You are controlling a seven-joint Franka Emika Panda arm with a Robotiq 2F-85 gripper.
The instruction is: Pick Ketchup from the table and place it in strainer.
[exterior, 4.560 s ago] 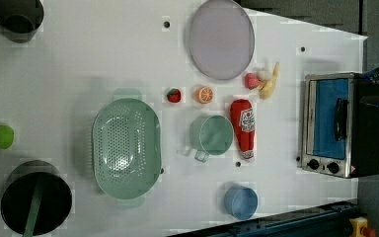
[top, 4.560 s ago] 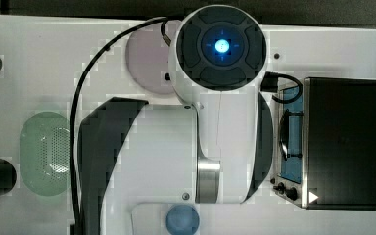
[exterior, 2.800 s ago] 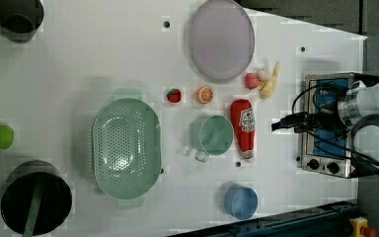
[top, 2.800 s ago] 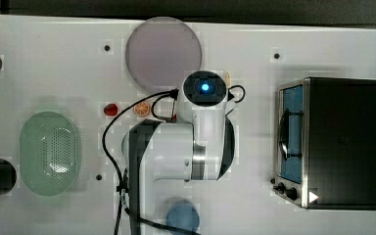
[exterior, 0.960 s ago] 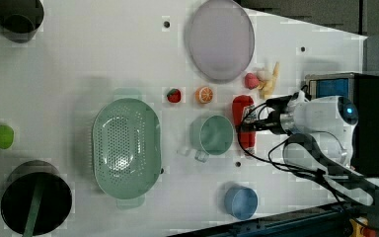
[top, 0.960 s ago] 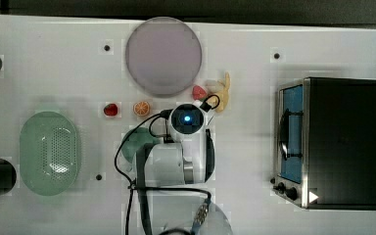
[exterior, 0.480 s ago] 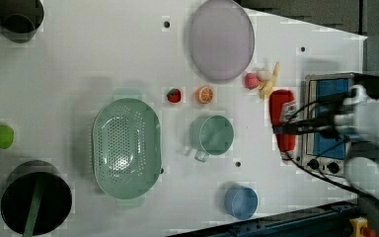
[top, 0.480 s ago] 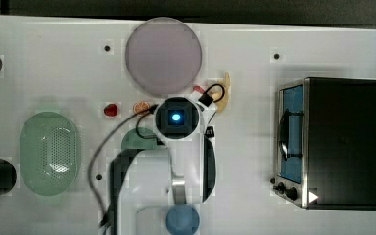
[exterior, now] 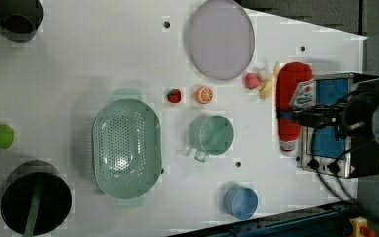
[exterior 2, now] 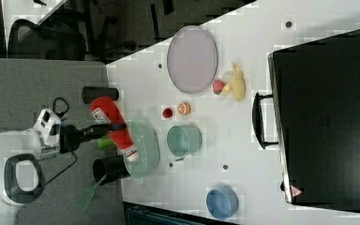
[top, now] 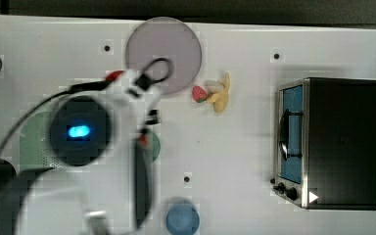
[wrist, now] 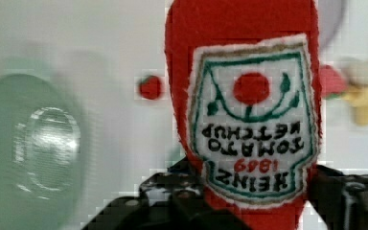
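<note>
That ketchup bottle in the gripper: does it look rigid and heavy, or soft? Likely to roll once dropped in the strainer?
The Ketchup looks like soft plush: fuzzy red surface, stitched label edge, so probably light and squashy. The gripper pinches its middle, so it may flex a little. Fabric likely won't slip, and once in the strainer it would probably settle rather than roll.

In the left view, the strainer (exterior: pixel 126 148) sits at the cup's (exterior: pixel 212 135) 9 o'clock. The plate (exterior: pixel 220 38) lies at the cup's 12 o'clock, the bowl (exterior: pixel 241 201) at its 5 o'clock, and the toaster oven (exterior: pixel 336 129) at its 3 o'clock.
</note>
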